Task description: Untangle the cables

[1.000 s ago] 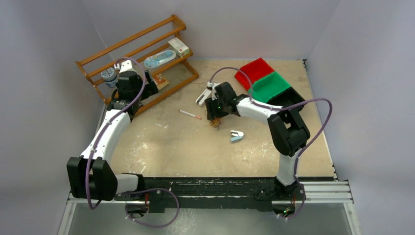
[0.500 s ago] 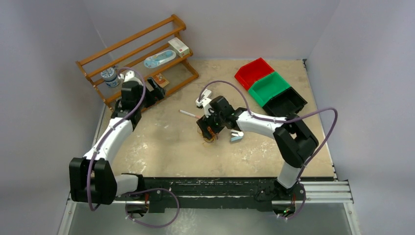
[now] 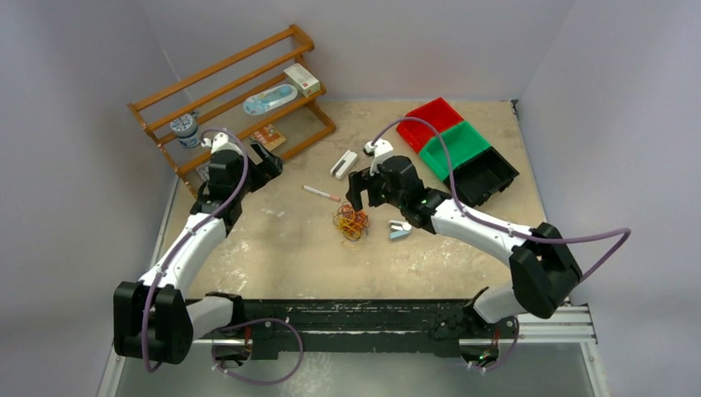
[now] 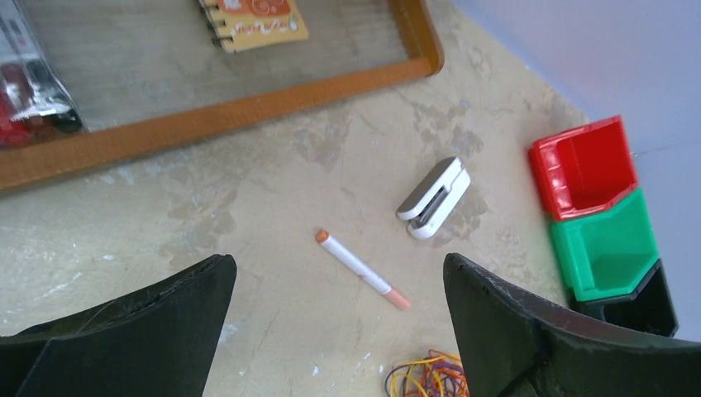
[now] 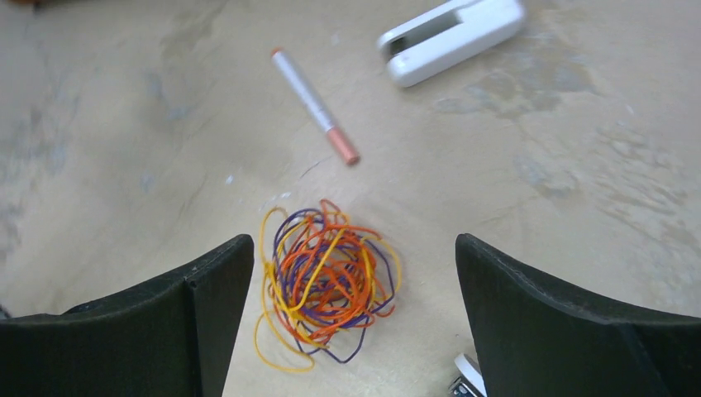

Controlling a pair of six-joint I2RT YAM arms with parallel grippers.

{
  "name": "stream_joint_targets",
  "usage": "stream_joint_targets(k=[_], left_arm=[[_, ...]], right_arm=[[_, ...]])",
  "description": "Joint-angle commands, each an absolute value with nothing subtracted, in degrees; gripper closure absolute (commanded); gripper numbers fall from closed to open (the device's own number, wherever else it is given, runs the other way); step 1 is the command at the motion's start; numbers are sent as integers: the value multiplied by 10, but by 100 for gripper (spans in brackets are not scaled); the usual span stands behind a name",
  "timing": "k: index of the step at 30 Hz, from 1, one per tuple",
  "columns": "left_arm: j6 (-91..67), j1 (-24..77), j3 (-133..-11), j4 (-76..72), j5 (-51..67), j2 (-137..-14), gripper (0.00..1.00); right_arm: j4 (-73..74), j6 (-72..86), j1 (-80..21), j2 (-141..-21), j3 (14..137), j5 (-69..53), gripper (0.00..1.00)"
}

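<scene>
The cables (image 3: 351, 222) lie in one loopy bunch of orange, yellow and purple wires on the table's middle. In the right wrist view the cables (image 5: 326, 281) sit on the table below and between the wide-apart fingers, touching neither. My right gripper (image 3: 359, 188) hovers open just behind the bunch; its jaws (image 5: 354, 248) hold nothing. My left gripper (image 3: 269, 165) is open in front of the wooden rack, well left of the bunch. In its own view the left gripper (image 4: 337, 263) is empty, with the edge of the cables (image 4: 426, 376) at the bottom.
A white marker with orange ends (image 3: 321, 193) and a white stapler (image 3: 344, 165) lie behind the bunch. A small silver-white object (image 3: 400, 230) sits to its right. Red (image 3: 428, 120), green (image 3: 456, 145) and black (image 3: 486, 174) bins stand at back right. The wooden rack (image 3: 231, 99) stands at back left.
My right gripper opened and let go of the bunch, which now lies on the table, then pulled up and back. The left gripper moved from the rack toward the middle.
</scene>
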State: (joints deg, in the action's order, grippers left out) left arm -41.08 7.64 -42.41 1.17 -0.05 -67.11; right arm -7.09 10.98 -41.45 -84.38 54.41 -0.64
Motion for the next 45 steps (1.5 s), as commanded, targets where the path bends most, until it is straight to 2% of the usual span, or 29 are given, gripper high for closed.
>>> stream_joint_targets(k=[1,6,11,17,22,28,31,36,45], left_arm=[[-442,73,-431,-27,-13,-657,3],[-469,84,-423,-60,46,-680,3],[-428,161,-440,20,-17,-682,3],[-455,251,-410,-8,-29,-710,6],[-488,317,-397,-56,-31,-749,15],[-537,329,-385,-89,-27,-779,37],[-558,329,-375,-89,-41,-780,48],[-589,329,-367,-114,-42,-796,56],[-601,329,-378,-127,-31,-836,60]], right_arm=[[-127,230,-410,-817,524,131,7],[-80,250,-406,-837,536,142,9],[-75,254,-405,-839,534,110,11],[-83,259,-404,-845,523,98,13],[-90,267,-404,-839,514,92,18],[-89,268,-405,-837,508,90,29],[-89,272,-405,-834,504,90,31],[-88,273,-404,-835,503,90,34],[-84,272,-404,-833,503,92,36]])
